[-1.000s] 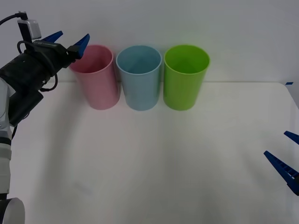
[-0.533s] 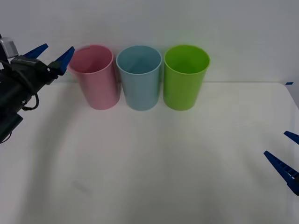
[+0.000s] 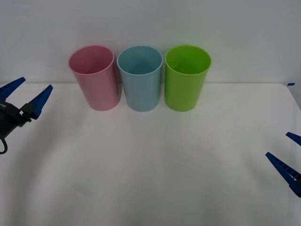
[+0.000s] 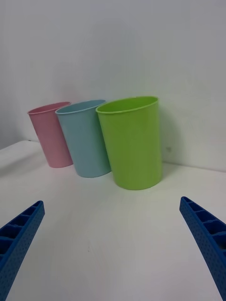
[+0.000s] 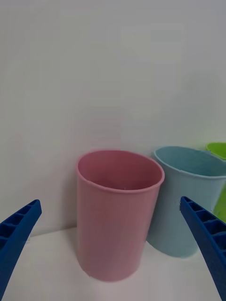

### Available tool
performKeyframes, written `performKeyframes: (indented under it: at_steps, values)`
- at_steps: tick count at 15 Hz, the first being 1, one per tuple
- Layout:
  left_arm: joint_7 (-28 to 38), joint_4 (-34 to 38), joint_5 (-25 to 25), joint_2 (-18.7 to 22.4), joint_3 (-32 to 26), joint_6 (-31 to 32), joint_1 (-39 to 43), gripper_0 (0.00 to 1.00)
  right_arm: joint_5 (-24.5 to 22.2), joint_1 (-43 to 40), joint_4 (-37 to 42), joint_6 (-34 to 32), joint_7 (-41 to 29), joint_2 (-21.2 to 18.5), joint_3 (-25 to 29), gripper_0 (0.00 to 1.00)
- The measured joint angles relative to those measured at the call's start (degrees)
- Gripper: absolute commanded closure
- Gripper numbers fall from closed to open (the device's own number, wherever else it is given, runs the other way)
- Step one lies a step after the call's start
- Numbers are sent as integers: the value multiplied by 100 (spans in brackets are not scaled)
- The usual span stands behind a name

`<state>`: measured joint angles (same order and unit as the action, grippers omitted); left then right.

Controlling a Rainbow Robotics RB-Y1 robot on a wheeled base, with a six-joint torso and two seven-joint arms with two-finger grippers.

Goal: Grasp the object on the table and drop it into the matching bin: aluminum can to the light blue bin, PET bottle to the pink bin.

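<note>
Upright pink bin (image 3: 94, 77) touching light blue bin (image 3: 139, 77)

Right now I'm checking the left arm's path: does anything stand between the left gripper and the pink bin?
Nothing visible does. The left gripper is open at the table's left edge, and only bare white tabletop lies between it and the pink bin. The light blue bin stands on the pink bin's far side.

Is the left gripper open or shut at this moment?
Open: the left gripper shows two blue fingers spread apart, nothing between them, left of the pink bin.
</note>
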<state>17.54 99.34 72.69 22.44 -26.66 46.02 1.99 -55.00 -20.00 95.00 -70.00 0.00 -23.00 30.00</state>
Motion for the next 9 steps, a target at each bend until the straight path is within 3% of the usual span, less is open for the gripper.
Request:
performKeyframes:
  at_steps: [5, 9]
  values:
    - [-616, 27, -896, 338, -226, 591, 1006, 0, 0, 0, 0, 0, 0, 0, 0, 0]
    - [-775, 26, -1220, 394, -704, 1360, 1598, 0, 0, 0, 0, 0, 0, 0, 0, 0]
